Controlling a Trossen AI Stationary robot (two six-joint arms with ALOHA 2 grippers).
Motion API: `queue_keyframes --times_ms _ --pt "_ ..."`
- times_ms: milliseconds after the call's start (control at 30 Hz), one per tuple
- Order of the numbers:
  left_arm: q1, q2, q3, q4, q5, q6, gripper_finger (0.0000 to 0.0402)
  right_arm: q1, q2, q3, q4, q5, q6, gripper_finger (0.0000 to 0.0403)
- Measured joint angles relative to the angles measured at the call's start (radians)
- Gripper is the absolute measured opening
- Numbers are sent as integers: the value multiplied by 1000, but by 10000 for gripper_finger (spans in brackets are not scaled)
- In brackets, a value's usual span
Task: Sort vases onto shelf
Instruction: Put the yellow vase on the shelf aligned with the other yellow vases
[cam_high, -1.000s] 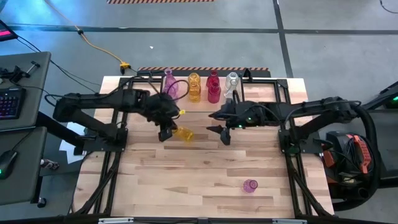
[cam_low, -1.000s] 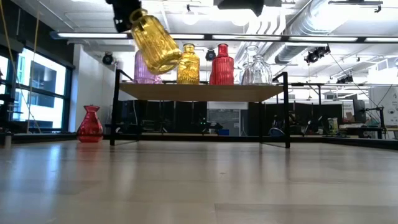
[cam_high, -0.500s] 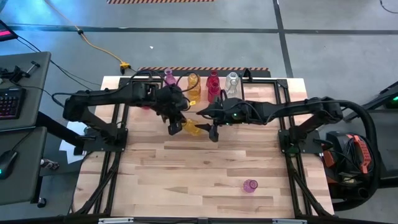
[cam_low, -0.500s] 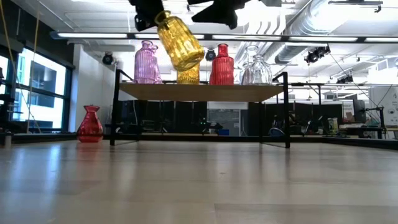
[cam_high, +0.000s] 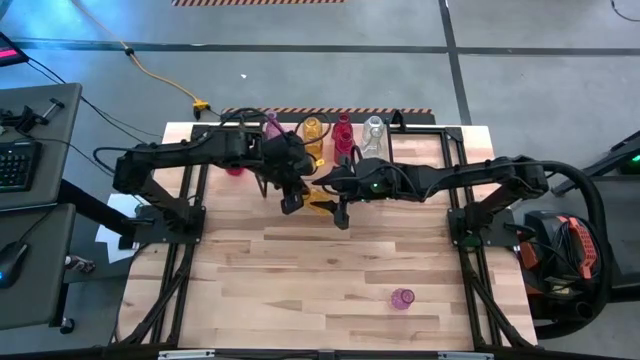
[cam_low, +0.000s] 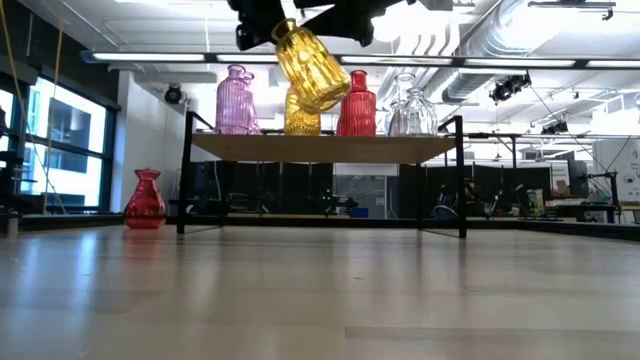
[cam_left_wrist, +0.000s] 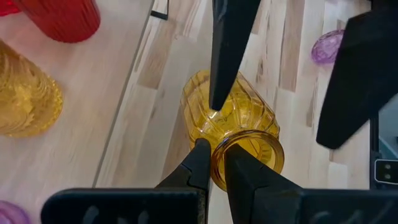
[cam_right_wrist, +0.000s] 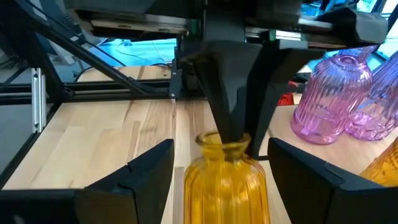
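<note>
A yellow ribbed glass vase (cam_low: 312, 68) hangs in the air in front of the shelf (cam_low: 320, 147), with my left gripper (cam_left_wrist: 214, 155) shut on its mouth. My right gripper (cam_right_wrist: 221, 146) is open; one finger stands on each side of the vase's body (cam_right_wrist: 224, 186), and I cannot tell whether they touch it. On the shelf top stand a pink vase (cam_low: 235, 100), a second yellow vase (cam_low: 296, 120), a red vase (cam_low: 357, 105) and clear vases (cam_low: 410, 112), each on its base. My left gripper pinches the rim of the yellow vase's mouth (cam_left_wrist: 219, 147), one finger inside the opening and one outside. The fingers slant down from the table's left side. The vase hangs below them, lifted clear and tilted, with its base lower and toward the right.
A red vase (cam_low: 145, 200) stands on the tabletop left of the shelf. A small pink vase (cam_high: 402, 298) stands upright near the table's front right. The black shelf frame (cam_low: 186, 170) rises at the back.
My left gripper has carried the yellow vase toward the table's right and far edge and a little up, closer to the shelf; the vase stays tilted. My right gripper has moved left toward it and sunk, so its open fingers now flank the vase.
</note>
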Motion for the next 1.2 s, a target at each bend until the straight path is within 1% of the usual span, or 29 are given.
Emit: queue_keyframes --times_ms 400,600,700,800,967,1033,1200 --pt "0 73 99 -14 -1 2 15 0 -2 0 -49 11 -1 243" --pt "0 75 111 -18 -2 7 15 -1 -3 2 -49 18 5 243" --pt "0 75 111 -15 -2 2 15 -8 -3 2 -49 17 22 234" --pt "-2 76 111 -13 -4 1 15 -21 -3 2 -50 9 53 217" --pt "-10 88 112 -14 -5 1 15 -26 -3 2 -63 -23 53 193" --pt "-15 99 113 -12 -2 1 15 -26 -4 2 -82 -40 53 188" --pt "-14 107 112 -4 -2 12 15 -27 -5 2 -109 -40 45 183"
